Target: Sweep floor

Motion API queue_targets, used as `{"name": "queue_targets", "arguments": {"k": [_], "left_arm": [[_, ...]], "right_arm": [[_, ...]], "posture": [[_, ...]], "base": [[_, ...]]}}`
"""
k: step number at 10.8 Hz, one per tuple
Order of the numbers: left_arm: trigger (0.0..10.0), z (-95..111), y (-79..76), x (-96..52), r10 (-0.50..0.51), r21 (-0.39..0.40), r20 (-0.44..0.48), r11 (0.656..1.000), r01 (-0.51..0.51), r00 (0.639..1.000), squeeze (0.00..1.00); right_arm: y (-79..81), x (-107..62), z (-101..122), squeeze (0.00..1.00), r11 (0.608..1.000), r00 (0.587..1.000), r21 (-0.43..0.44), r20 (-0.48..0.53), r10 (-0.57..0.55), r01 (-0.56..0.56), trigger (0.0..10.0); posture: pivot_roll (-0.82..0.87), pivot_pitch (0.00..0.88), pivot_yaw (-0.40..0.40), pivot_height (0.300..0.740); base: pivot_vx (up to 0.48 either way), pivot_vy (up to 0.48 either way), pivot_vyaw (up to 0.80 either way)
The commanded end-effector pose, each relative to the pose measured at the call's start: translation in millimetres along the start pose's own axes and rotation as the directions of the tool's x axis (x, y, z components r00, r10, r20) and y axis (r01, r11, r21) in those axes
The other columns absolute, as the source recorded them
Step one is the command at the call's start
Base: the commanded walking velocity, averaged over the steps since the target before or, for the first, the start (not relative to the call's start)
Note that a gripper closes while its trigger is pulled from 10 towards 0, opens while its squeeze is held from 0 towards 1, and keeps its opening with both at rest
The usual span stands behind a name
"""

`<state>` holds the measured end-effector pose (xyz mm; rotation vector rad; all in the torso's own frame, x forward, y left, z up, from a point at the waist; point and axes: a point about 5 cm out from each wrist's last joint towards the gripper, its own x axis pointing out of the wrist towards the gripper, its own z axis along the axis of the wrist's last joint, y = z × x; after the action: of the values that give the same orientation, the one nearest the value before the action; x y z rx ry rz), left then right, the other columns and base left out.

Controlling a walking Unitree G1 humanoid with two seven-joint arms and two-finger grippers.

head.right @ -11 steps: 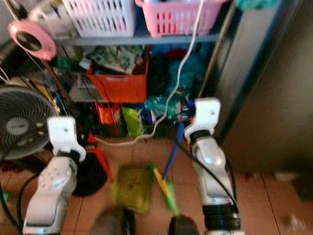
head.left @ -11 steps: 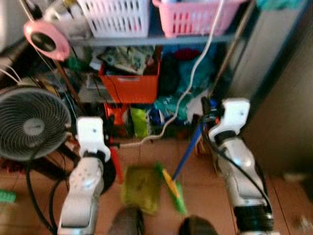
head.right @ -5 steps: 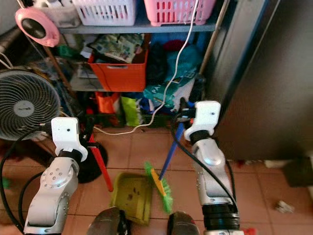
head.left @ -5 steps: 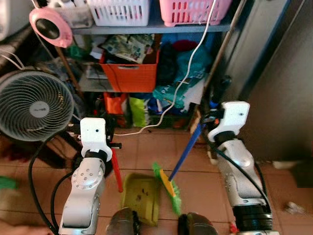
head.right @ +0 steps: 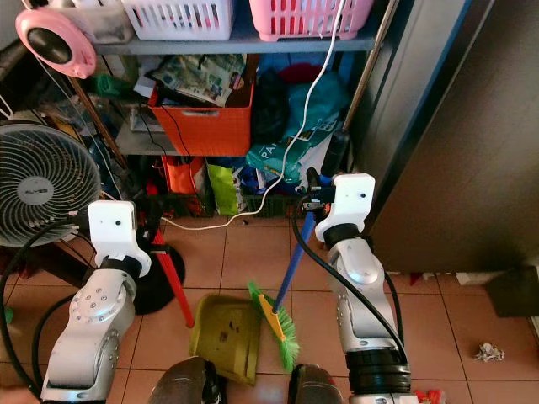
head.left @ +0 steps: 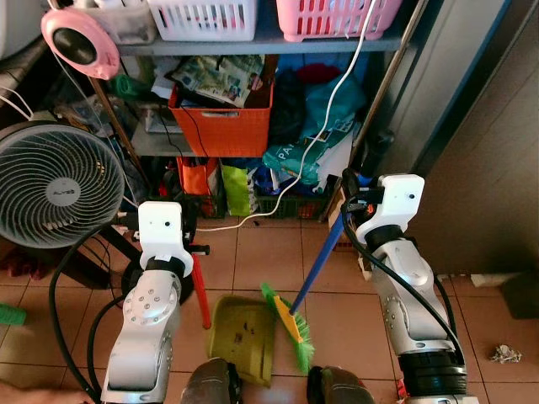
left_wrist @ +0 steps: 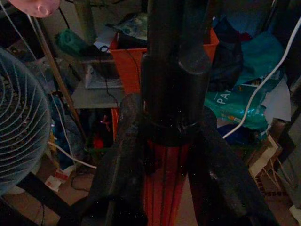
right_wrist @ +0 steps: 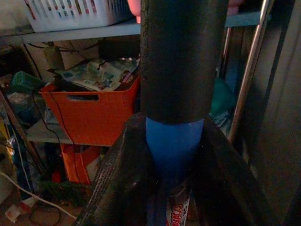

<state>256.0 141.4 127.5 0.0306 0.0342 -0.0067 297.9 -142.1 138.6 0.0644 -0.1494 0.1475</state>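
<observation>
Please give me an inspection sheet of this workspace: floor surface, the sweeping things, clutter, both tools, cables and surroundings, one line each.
Surface: tiled floor; a crumpled scrap lies far right.
Job's things: green dustpan on the tiles, dark bits inside; broom, green bristles beside the pan, blue handle slanting up; red handle rising from the pan.
Clutter: shelf unit with white basket, pink basket, orange crate, bags below.
Grippers: left tool shut on the red handle; right tool shut on the blue handle.
Cables: white cable hanging down the shelf to the floor; black cables on both arms.
Surroundings: fan at left; dark panel at right.
</observation>
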Motion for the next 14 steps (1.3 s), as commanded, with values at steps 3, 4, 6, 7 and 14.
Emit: {"name": "queue_targets", "arguments": {"k": [3,4,6,7,14], "left_arm": [[10.0,3.4,-0.4,0.1,0.008,-0.006,0.020,1.000,-0.007,1.000,0.00],[10.0,3.3,-0.3,0.9,0.006,-0.006,0.018,1.000,-0.006,1.000,0.00],[10.0,2.9,-0.9,1.8,0.005,-0.010,0.016,1.000,-0.005,1.000,0.00],[10.0,3.1,-1.9,2.0,0.002,-0.014,0.019,1.000,-0.002,1.000,0.00],[10.0,1.1,-4.7,4.8,-0.020,-0.080,-0.001,0.997,0.020,1.000,0.00]], "right_arm": [[-3.8,-1.4,-4.8,0.00,1.000,1.000,0.000,-0.026,-0.013,0.013,10.0],[-4.1,-2.3,-5.7,0.00,1.000,0.999,0.000,-0.031,-0.014,0.014,10.0],[-3.2,-2.7,-6.1,0.00,1.000,0.999,0.007,-0.036,-0.006,0.006,10.0],[-3.3,-2.4,-6.0,0.00,1.000,0.999,0.007,-0.036,-0.005,0.005,10.0],[-4.9,-0.8,-7.3,0.00,1.000,0.999,0.001,-0.051,-0.011,0.011,10.0]], "posture": [[-0.08,0.120,0.073,0.740],[-0.08,0.123,0.074,0.740],[-0.08,0.124,0.073,0.740],[-0.08,0.129,0.070,0.740],[-0.08,0.138,0.068,0.740]], "base": [[-0.320,0.000,0.00],[-0.300,0.000,0.00],[-0.306,0.000,0.00],[-0.270,0.000,0.00],[0.000,0.274,-0.46]]}}
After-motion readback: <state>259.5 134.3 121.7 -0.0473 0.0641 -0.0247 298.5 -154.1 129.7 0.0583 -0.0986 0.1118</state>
